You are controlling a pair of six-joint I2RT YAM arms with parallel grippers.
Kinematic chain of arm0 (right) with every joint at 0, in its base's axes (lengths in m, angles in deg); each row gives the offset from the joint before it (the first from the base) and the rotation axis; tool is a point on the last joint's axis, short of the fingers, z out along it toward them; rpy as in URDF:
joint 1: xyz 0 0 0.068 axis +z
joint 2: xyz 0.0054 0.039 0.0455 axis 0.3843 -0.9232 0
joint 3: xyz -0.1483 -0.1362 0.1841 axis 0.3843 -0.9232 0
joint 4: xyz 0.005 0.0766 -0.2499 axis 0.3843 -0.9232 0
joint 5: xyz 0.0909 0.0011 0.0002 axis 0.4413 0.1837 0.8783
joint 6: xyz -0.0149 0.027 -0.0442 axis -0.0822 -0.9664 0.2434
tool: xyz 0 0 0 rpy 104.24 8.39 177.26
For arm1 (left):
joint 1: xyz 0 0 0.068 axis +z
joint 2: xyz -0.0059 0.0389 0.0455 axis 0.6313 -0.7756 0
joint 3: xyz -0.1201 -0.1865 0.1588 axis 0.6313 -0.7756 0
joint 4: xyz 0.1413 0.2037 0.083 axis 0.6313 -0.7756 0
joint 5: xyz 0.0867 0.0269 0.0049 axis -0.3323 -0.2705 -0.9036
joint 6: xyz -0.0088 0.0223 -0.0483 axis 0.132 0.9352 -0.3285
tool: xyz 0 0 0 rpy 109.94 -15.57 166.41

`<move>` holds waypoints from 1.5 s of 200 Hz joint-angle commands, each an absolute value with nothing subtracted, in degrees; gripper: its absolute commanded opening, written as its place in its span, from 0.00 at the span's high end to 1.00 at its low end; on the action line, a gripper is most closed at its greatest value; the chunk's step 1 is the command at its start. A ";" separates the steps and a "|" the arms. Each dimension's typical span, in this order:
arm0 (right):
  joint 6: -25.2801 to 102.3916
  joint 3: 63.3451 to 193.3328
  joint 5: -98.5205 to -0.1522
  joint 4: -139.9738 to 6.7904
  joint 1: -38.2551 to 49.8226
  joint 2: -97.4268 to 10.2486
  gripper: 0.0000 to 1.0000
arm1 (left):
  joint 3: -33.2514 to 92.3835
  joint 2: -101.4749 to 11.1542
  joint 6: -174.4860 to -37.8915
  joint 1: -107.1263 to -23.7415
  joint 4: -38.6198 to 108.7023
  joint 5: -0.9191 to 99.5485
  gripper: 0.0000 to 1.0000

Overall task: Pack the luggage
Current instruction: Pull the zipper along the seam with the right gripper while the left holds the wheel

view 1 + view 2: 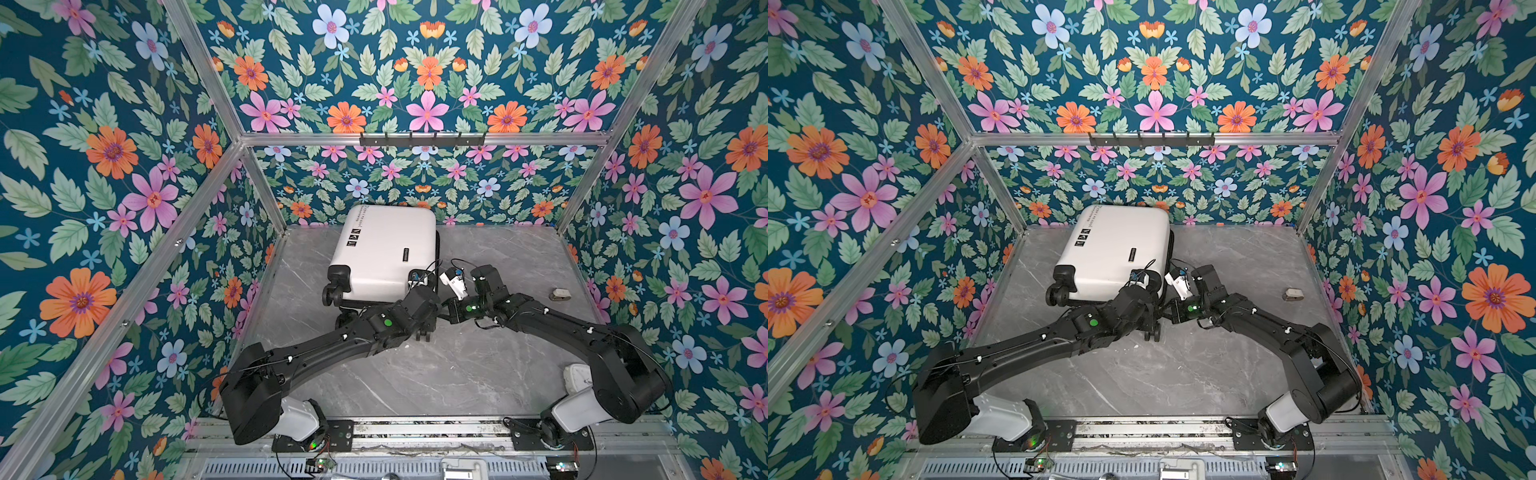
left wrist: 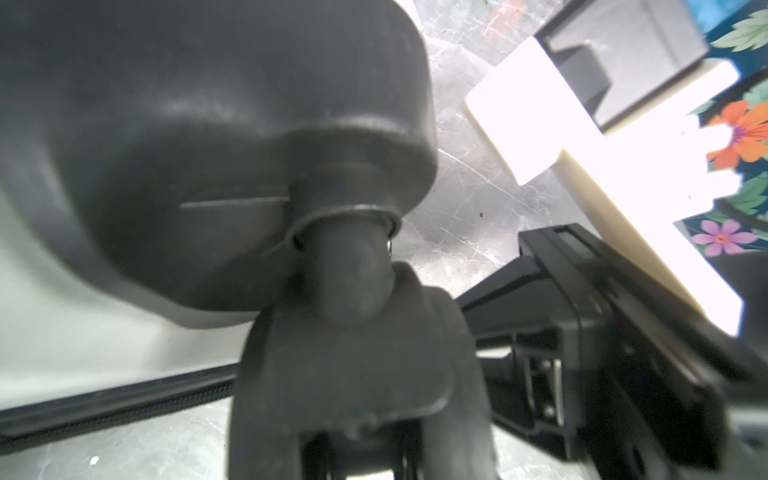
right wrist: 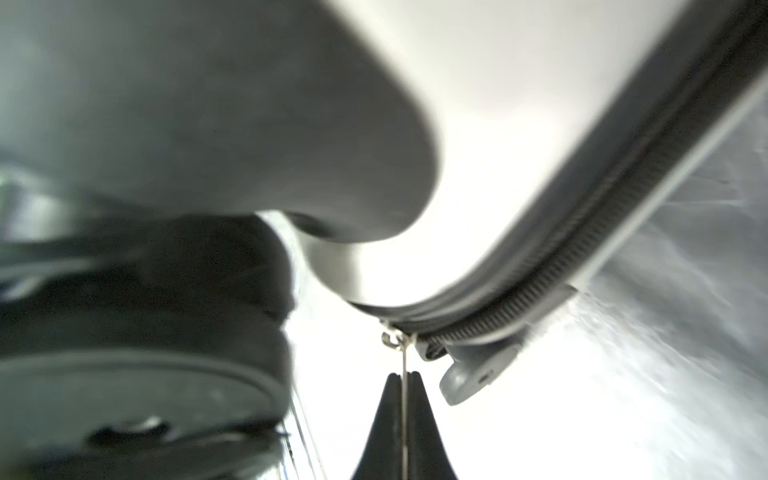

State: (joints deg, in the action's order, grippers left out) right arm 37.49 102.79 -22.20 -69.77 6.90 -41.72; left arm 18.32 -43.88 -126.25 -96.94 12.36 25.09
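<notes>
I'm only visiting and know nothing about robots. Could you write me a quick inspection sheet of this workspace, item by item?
Surface: grey marble-look table, no spills seen.
Job's things: luggage, white, lid down, lying at the back, wheels toward the arms.
Clutter: one small grey object near the right edge, too small to identify.
Grippers: right gripper shut on the zipper pull; left gripper at a caster, jaws not visible.
Cables: thin black wires loop loosely by the wrist cameras.
Surroundings: floral walls, aluminium frame, hook rail with nothing hanging.
</notes>
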 commanded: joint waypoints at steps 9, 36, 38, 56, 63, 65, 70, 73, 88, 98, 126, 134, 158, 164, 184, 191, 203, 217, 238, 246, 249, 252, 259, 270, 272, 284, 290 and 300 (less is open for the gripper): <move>38.92 102.93 -27.66 -74.45 6.81 -39.88 1.00 | 18.06 -40.71 -125.13 -96.58 12.22 21.72 1.00; 38.53 102.86 -29.51 -74.91 6.84 -39.31 1.00 | 17.90 -38.96 -125.09 -96.57 12.54 22.62 1.00; 38.42 102.85 -29.68 -74.89 6.84 -39.25 1.00 | 17.91 -38.82 -125.09 -96.57 12.50 22.71 1.00; 37.74 103.07 -32.21 -74.83 6.73 -38.98 1.00 | 17.61 -38.37 -125.09 -96.56 11.91 23.00 1.00; 37.51 103.20 -32.99 -74.83 6.75 -39.01 1.00 | 17.28 -38.19 -125.18 -96.62 11.84 23.35 1.00; 37.53 103.36 -33.23 -74.83 6.71 -39.02 1.00 | 17.14 -38.13 -125.27 -96.58 11.90 23.51 1.00; 37.42 103.49 -33.76 -74.82 6.75 -39.09 1.00 | 16.70 -37.93 -125.35 -96.61 11.92 23.68 1.00; 37.36 103.61 -34.11 -74.82 6.71 -39.11 1.00 | 16.50 -37.78 -125.43 -96.62 11.92 23.71 1.00; 36.99 104.14 -35.57 -74.70 6.64 -39.61 1.00 | 15.07 -36.85 -125.91 -96.61 12.34 24.16 1.00; 36.80 104.60 -36.53 -74.73 6.58 -40.05 1.00 | 14.12 -36.12 -126.27 -96.58 12.69 24.36 1.00; 35.84 105.84 -37.89 -74.41 6.09 -41.71 1.00 | 12.46 -34.24 -126.85 -96.60 13.32 25.00 1.00; 35.69 106.15 -38.11 -74.23 5.97 -42.08 1.00 | 12.17 -33.89 -126.93 -96.62 13.38 25.29 1.00; 35.14 107.03 -38.88 -73.55 5.70 -43.29 1.00 | 11.40 -33.20 -126.94 -96.60 14.01 26.30 1.00; 35.03 107.20 -39.04 -73.50 5.58 -43.56 1.00 | 11.28 -33.07 -126.94 -96.56 14.16 26.63 1.00; 34.81 108.14 -39.68 -73.34 5.32 -44.54 1.00 | 11.00 -32.63 -126.77 -96.65 14.32 27.36 1.00; 34.80 108.44 -40.07 -73.35 5.20 -44.85 1.00 | 10.91 -32.41 -126.72 -96.65 14.39 27.51 1.00; 34.72 108.97 -40.62 -73.40 5.09 -45.33 1.00 | 10.82 -32.11 -126.59 -96.64 14.39 27.79 1.00; 34.70 109.57 -40.97 -73.34 4.75 -45.86 1.00 | 10.74 -31.84 -126.50 -96.64 14.38 28.12 1.00; 34.63 110.34 -41.61 -73.21 4.21 -46.61 1.00 | 10.47 -31.51 -126.28 -96.65 14.48 28.94 1.00; 34.48 110.61 -41.72 -73.17 4.00 -46.91 1.00 | 10.32 -31.38 -126.16 -96.69 14.73 29.29 1.00; 34.48 110.71 -41.72 -73.15 3.84 -47.05 1.00 | 10.30 -31.34 -126.10 -96.69 14.71 29.34 1.00; 34.46 110.75 -41.80 -73.15 3.73 -47.14 1.00 | 10.23 -31.25 -126.10 -96.71 14.72 29.37 1.00; 34.35 110.98 -41.96 -73.00 3.59 -47.41 1.00 | 10.19 -31.18 -126.14 -96.64 14.82 29.55 1.00; 34.28 111.43 -42.06 -72.89 3.16 -47.78 1.00 | 10.06 -30.97 -126.05 -96.80 14.89 29.70 1.00; 34.28 111.43 -42.07 -72.78 3.09 -47.85 1.00 | 10.04 -30.96 -126.06 -96.76 14.91 29.74 1.00; 34.19 112.06 -42.07 -72.80 2.88 -48.27 1.00 | 9.86 -30.83 -125.91 -96.87 15.09 29.89 1.00; 34.28 112.34 -42.15 -72.80 2.72 -48.49 1.00 | 9.86 -30.70 -125.97 -96.84 15.15 30.00 1.00; 34.28 113.02 -42.34 -72.90 2.63 -48.93 1.00 | 9.86 -30.69 -125.89 -96.90 15.13 30.25 1.00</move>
State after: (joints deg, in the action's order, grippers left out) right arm 34.98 111.86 -33.41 -72.48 3.55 -48.14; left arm 9.46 -31.66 -126.53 -96.81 11.93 31.28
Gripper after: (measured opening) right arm 0.051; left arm 0.412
